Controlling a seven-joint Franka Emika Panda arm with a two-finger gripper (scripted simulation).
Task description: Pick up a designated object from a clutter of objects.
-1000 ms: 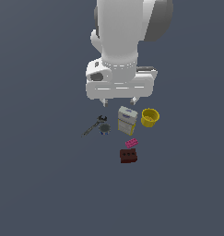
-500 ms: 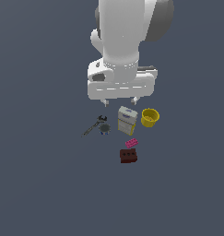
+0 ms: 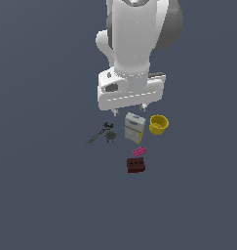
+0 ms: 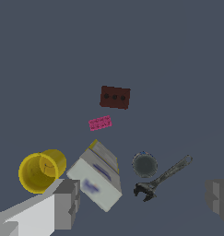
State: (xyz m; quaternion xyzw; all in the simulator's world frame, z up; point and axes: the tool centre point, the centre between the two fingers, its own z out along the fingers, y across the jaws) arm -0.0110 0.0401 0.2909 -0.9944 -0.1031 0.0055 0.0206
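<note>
The designated object, a white and grey box (image 3: 134,127) with yellow edges, stands in the middle of the clutter of objects. In the wrist view the box (image 4: 97,177) shows a small blue mark on its face. My gripper (image 3: 129,109) hangs open just above the box, apart from it. In the wrist view the gripper (image 4: 141,200) has its fingers (image 4: 62,203) spread wide, with nothing held between them.
A yellow cup (image 3: 159,124) stands close to the box on the exterior view's right. On the other side lie a dark grey wrench (image 3: 100,133) and a small round dark piece (image 3: 110,137). A pink brick (image 3: 138,152) and a dark red block (image 3: 135,165) lie nearer the camera.
The hand has come down a little toward the box. The objects have not moved.
</note>
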